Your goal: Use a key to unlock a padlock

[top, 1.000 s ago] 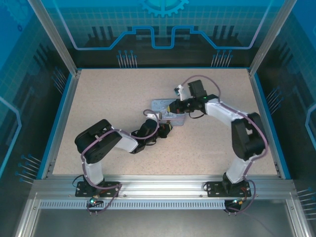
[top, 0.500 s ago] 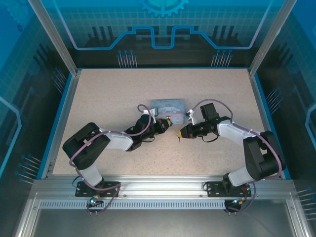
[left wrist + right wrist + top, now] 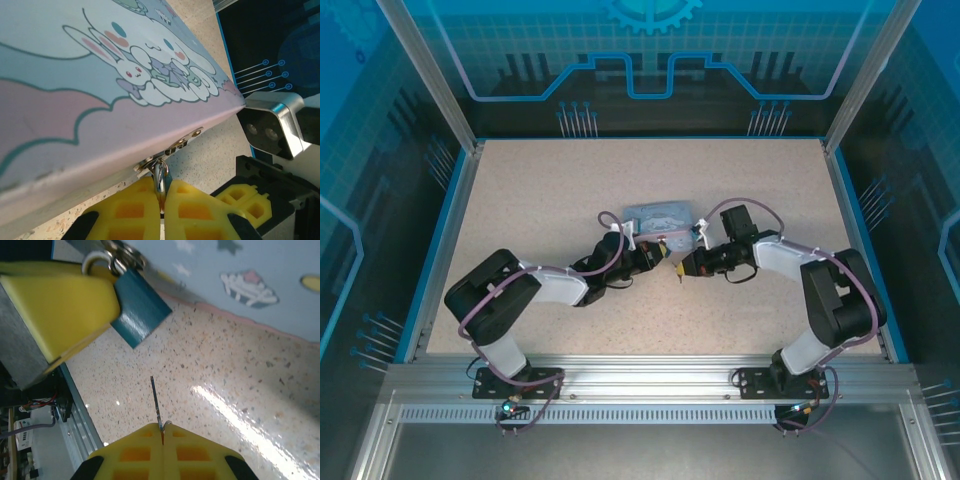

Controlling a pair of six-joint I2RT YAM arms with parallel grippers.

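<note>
The padlock [image 3: 140, 308] is a small teal block whose silvery shackle [image 3: 160, 175] hangs from the tin's metal hasp [image 3: 172, 150]. My left gripper [image 3: 161, 186] is shut on the padlock, its yellow finger [image 3: 65, 302] lying against the teal body. My right gripper [image 3: 162, 430] is shut on the key [image 3: 155, 405], a thin grey blade standing edge-on out of the fingertips. The key's tip points toward the padlock's lower end, with a gap of bare table between them. In the top view the left gripper [image 3: 665, 251] and right gripper [image 3: 678, 271] nearly meet at the tin's near edge.
The pale lilac-blue tin [image 3: 660, 216] with a cartoon lid [image 3: 150, 65] lies mid-table just behind both grippers. The speckled tabletop [image 3: 540, 200] stretches around it to blue side rails. The right arm's wrist camera [image 3: 272, 131] hangs close on the left gripper's right.
The right gripper came off the top of the tin down to its near side, then edged left toward the left gripper. The left gripper shifted slightly and stays at the tin's front edge.
</note>
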